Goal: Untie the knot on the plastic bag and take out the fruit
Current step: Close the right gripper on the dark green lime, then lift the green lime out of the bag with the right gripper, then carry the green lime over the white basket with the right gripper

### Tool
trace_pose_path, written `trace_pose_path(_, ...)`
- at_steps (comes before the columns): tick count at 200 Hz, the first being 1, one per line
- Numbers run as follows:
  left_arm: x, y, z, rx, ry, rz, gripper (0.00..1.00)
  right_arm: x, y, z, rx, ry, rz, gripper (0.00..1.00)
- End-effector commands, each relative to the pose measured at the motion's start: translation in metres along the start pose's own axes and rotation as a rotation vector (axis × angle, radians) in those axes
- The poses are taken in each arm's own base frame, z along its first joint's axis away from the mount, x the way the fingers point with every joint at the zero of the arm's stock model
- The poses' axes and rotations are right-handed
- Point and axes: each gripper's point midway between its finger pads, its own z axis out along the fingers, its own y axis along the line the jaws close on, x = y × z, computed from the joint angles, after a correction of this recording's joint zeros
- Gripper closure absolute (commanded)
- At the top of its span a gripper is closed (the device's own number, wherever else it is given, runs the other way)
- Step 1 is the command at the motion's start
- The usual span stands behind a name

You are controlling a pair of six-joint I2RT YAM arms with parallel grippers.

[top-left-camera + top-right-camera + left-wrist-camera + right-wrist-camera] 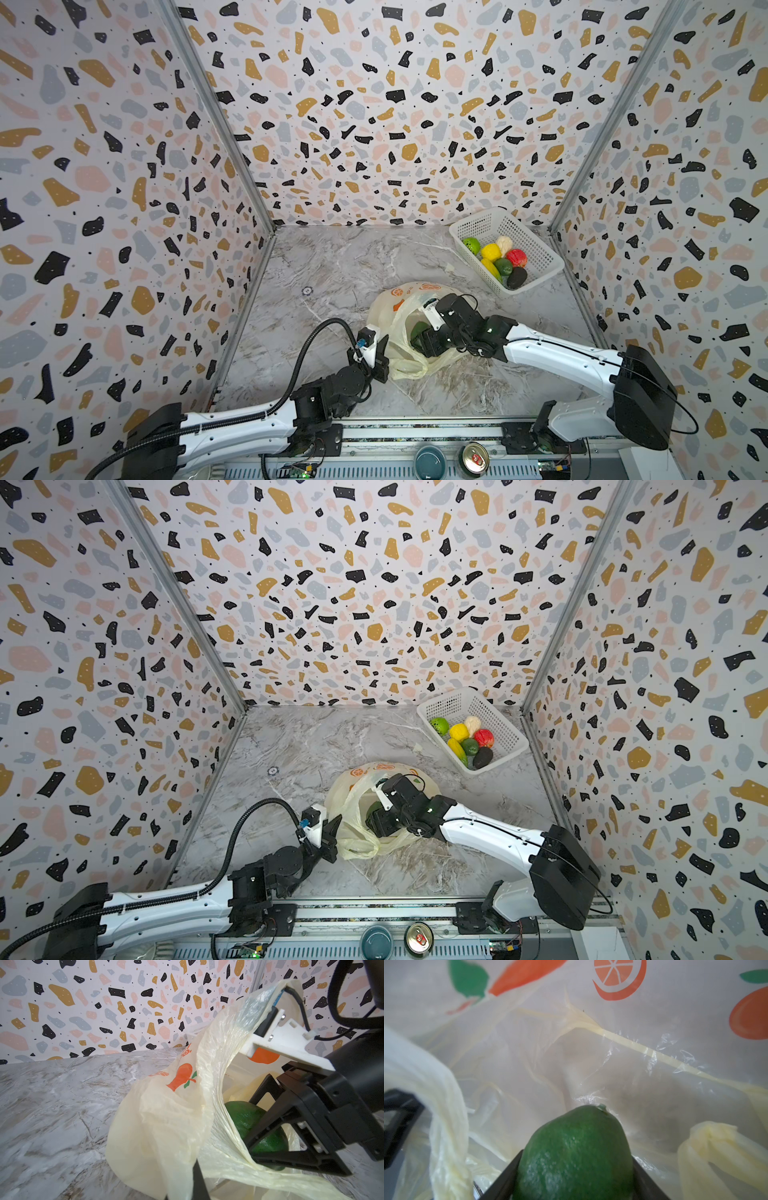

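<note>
Marbled grey surface (332, 257), speckled walls (374, 104). Right arm (561, 357) stretches forward and inward, right pincer (420, 338) inside the plastic bag (386, 309) mid-surface, clamped around a green fruit (577, 1157). Left pincer (381, 357), fully closed, pinches the bag's edge. Other fruit (503, 259) fills the white basket (540, 245).

Your grey marbled surface (332, 257), the crumpled pale-yellow plastic bag (384, 316) lying just front of its middle, your white basket (540, 249) in the far right corner, a small round mark (307, 291) left of the bag
</note>
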Motion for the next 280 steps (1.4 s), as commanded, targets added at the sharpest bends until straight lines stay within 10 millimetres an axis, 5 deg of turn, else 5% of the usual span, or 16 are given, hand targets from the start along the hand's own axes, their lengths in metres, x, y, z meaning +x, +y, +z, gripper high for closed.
trace_pose_path(1,-0.021,0.003,-0.001,-0.029,-0.053,-0.034,1.0,0.02,-0.001,0.001,-0.009,0.067,-0.025,0.41)
trace_pose_path(68,-0.023,0.009,0.0,-0.056,-0.048,-0.021,1.0,0.025,0.008,-0.004,-0.033,0.083,-0.052,0.41)
trace_pose_path(187,-0.021,0.014,-0.001,-0.078,-0.037,-0.014,1.0,-0.047,0.007,-0.083,0.0,-0.148,0.001,0.41)
trace_pose_path(247,-0.021,0.019,0.001,-0.111,-0.03,0.003,1.0,-0.095,-0.025,-0.152,0.004,-0.323,0.075,0.41)
trace_pose_path(280,-0.02,0.024,0.002,-0.136,-0.028,0.011,1.0,-0.123,-0.084,-0.174,0.11,-0.416,0.123,0.4)
